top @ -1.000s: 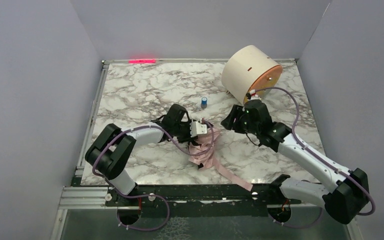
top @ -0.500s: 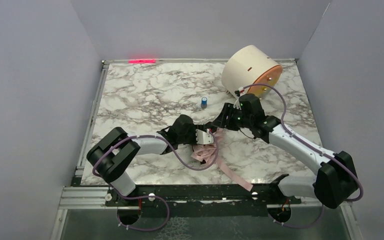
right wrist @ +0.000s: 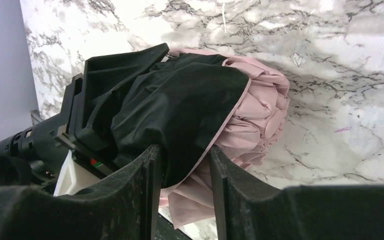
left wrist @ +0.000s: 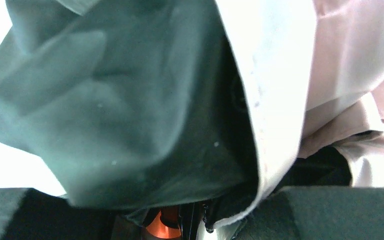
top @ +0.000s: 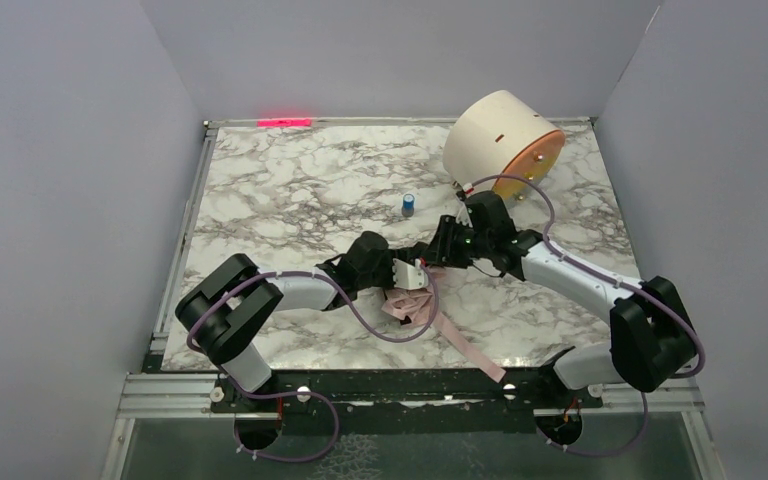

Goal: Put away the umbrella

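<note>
1. Umbrella [top: 406,304] first: it lies as a loose, crumpled heap of pale pink cloth with a dark lining, on the marble worktop [top: 280,190] near the middle, between the two arms.
2. Its long fastening strap [top: 465,350] trails unfastened across the worktop towards the near edge, so the canopy is neither rolled nor tied.
3. The left claw [top: 407,272] sits right on the heap. Its own camera is smothered in dark lining and pink cloth, and I cannot tell whether the fingers are spread or pinching.
4. The right claw [right wrist: 182,186] comes in from the other side. Its two fingers stand apart with a fold of dark lining and pink hem hanging between them. The cloth seems to touch both fingers, but I cannot say whether they bite on it yet.
5. The cream drum [top: 495,145] with the orange face stands at the far right corner, well apart from the heap, and a small blue object [top: 409,204] sits between drum and heap.
6. My reading is that the job is in its early gathering stage.
7. What is left, as I judge it:
   - bunching the cloth together
   - wrapping and fastening the strap
   - moving the bundle wherever it belongs; no such place is obvious from here
</note>
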Tool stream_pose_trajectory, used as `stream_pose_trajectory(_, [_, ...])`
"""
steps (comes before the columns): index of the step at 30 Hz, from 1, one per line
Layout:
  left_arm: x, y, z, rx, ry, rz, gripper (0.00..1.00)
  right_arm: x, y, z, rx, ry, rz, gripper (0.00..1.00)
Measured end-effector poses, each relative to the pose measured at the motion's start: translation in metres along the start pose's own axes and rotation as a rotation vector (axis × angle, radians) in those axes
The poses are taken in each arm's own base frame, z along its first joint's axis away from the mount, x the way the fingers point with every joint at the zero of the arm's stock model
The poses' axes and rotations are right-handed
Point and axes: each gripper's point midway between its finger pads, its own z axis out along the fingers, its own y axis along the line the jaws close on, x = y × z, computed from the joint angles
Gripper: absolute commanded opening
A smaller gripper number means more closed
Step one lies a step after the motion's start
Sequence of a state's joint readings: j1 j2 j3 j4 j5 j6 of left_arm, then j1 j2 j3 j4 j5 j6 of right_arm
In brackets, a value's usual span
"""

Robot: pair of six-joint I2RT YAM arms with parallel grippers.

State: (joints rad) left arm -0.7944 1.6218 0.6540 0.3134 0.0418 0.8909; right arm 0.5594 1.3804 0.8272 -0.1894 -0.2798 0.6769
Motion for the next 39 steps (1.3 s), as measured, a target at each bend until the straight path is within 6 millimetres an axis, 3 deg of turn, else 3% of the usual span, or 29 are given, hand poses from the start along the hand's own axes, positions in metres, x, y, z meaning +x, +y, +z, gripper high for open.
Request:
stream_pose_trajectory(5, [0.0, 0.0, 0.0, 0.0, 0.002, 0.005, 0.0, 0.004, 0.001, 0.006, -0.016, 0.025, 0.002, 0.17])
stream_pose_trajectory(9, [0.0, 0.0, 0.0, 0.001, 0.002, 0.009, 0.0, -0.007, 0.013, 0.003, -0.063, -0.022, -0.01, 0.01])
stream_pose_trajectory(17, [0.0, 0.0, 0.0, 0.003, 0.002, 0.02, 0.0, -0.043, 0.052, -0.023, -0.191, -0.18, -0.072, 0.01])
stream_pose_trajectory(31, [-0.002, 0.001, -0.001, 0.002, -0.004, 0.043, 0.0, -0.049, 0.083, -0.035, -0.349, -0.213, -0.244, 0.04])
stream_pose_trajectory(39, [-0.002, 0.0, -0.001, 0.005, -0.003, 0.045, 0.0, -0.056, 0.085, -0.027, -0.313, -0.142, -0.354, 0.09])
